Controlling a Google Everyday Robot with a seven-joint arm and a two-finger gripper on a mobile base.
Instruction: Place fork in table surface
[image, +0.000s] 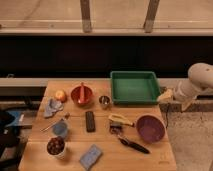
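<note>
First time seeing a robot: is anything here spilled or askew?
Nothing stands out: the red round bowl and purple round bowl sit upright, nothing spilled. The gripper hovers beside the green rectangular tray.

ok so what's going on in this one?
The robot's arm comes in from the right, and its gripper is by the right side of the green tray, near the table edge. The fork lies flat on the table far to the left, next to the blue cup, nowhere near the gripper. Nothing is touching it.
</note>
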